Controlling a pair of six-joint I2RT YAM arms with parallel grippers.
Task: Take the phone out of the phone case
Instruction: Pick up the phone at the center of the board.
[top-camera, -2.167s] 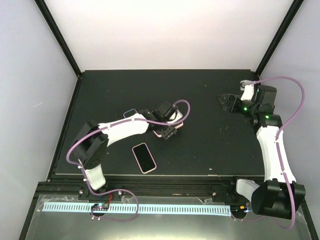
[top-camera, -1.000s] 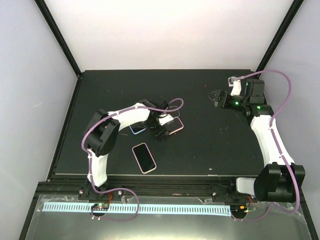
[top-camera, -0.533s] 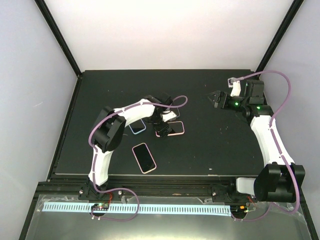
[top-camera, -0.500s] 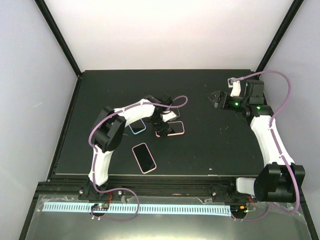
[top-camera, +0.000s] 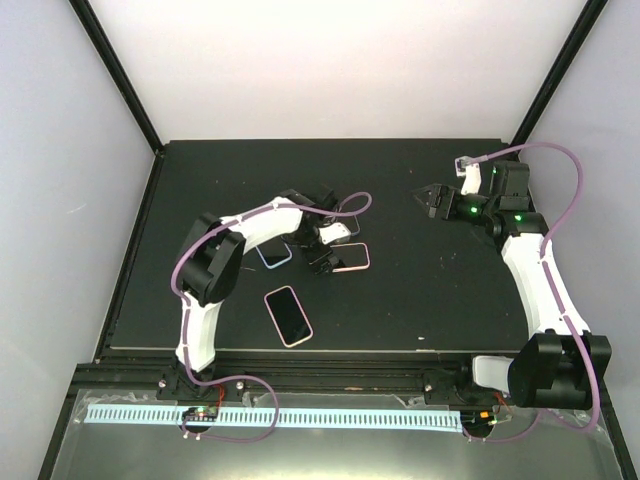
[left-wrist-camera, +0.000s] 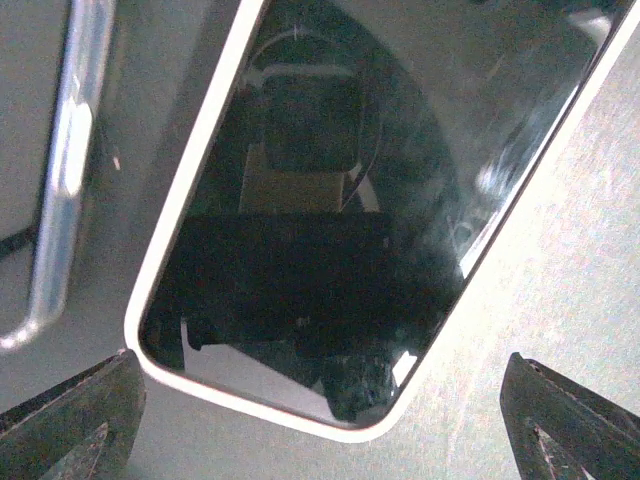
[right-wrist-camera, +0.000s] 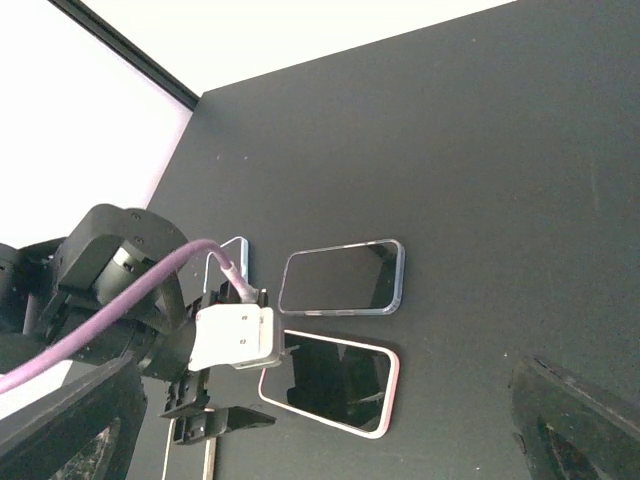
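- Black counter (top-camera: 430, 290) inside a white-walled booth.
- Near pink-cased phone (top-camera: 288, 315): flat, screen up, by the front edge, apart from both arms.
- Left end effector (top-camera: 320, 263): fingers spread wide, holding nothing, straddling one end of the middle pink-cased phone (top-camera: 350, 258), which lies flat mid-counter.
- Blue-rimmed case (top-camera: 275, 254): beside the left arm.
- Clear-rimmed phone (right-wrist-camera: 340, 278): just behind the middle one.
- Right end effector (top-camera: 428, 197): far right, wide open, empty, well apart from the phones.
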